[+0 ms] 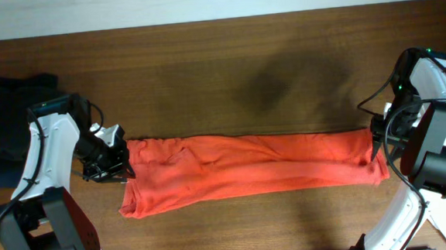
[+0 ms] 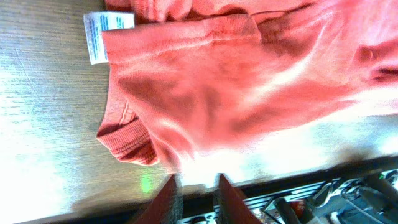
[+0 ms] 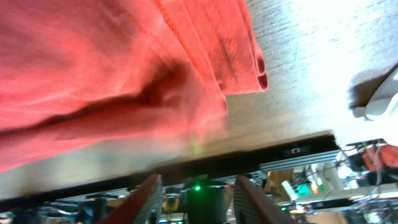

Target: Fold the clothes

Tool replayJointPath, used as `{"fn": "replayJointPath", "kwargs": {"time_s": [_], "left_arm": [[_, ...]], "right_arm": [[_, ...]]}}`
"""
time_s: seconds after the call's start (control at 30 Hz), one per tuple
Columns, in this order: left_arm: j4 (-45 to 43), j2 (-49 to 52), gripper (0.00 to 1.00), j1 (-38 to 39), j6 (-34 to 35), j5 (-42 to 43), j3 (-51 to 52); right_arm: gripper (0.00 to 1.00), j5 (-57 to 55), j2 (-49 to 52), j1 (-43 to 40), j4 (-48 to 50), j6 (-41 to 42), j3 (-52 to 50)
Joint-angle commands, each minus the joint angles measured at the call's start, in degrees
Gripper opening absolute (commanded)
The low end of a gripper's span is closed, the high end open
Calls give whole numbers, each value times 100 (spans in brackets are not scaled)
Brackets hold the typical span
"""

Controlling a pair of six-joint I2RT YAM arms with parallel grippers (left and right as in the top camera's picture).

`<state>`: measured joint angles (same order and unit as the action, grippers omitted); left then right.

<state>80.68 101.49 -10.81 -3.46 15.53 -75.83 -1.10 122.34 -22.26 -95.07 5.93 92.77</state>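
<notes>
Flanking the garment [image 1: 249, 170] low — left end effector [image 1: 122, 170], right end effector [image 1: 377, 146]

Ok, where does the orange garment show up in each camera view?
Overhead: the orange garment lies as a long band across the lower middle, between the left pincer and the right pincer.
Left wrist: the garment fills the top and right, with its white label at upper left.
Right wrist: the garment fills the upper left.
Shared landmark: the wooden table beneath it.
</notes>
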Motion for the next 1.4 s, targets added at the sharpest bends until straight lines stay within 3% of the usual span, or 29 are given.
{"fn": "replayJointPath", "kwargs": {"time_s": [0.0, 0.2, 0.47, 0.63, 0.9, 0.97, 1.03, 1.07, 1.13, 1.37], "left_arm": [[57, -103, 38, 103, 42, -125, 52], [-101, -103, 38, 105, 42, -127, 52], [-1095, -103, 38, 105, 44, -142, 52], [-1285, -103, 39, 105, 44, -142, 52], [-1320, -103, 39, 105, 42, -142, 52], [-1318, -103, 39, 105, 44, -142, 52], [-1316, -103, 39, 105, 42, -142, 52], [-1316, -103, 39, 105, 42, -140, 52], [-1316, -103, 40, 105, 44, -142, 52], [-1318, -103, 39, 105, 42, -142, 52]], "right_arm": [[44, -136, -177, -33, 76, 52, -31], [45, -85, -177, -33, 302, -249, -31], [79, 304, -177, -33, 1200, -879, -570], [81, 321, -175, -33, 2321, -1169, -1410], [64, 361, -177, -28, 2789, -1172, -1685], [50, 345, -177, -28, 2850, -1172, -1685], [29, 350, -177, -26, 2909, -1172, -1685], [27, 348, -177, -26, 2911, -1172, -1685], [38, 345, -177, -26, 2828, -1169, -1648], [45, -83, -179, -37, 1731, -1167, -393]]}}
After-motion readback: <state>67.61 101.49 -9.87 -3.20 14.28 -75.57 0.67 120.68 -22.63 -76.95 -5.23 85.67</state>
